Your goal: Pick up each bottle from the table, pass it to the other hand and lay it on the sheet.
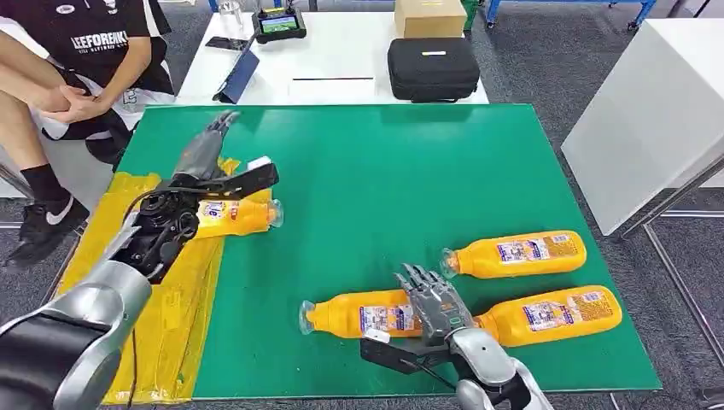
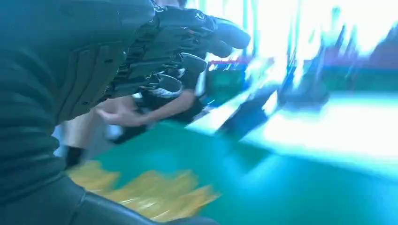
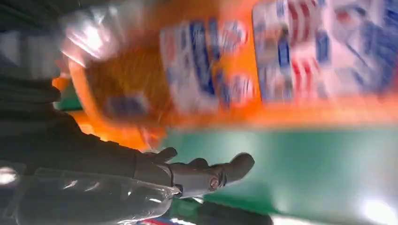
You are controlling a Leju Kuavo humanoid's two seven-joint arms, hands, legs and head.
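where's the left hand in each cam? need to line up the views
Head view: dark left hand at upper left, fingers stretched over the yellow sheet's far end, above the orange plastic bottle lying there.
Left wrist view: left hand fills the upper left, blurred.
Right wrist view: not in it.
Shared landmark: the green table mat, also and.

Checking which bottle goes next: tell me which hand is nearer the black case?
Left. The left hand reaches up the mat toward the black case; the right hand sits at the near edge.
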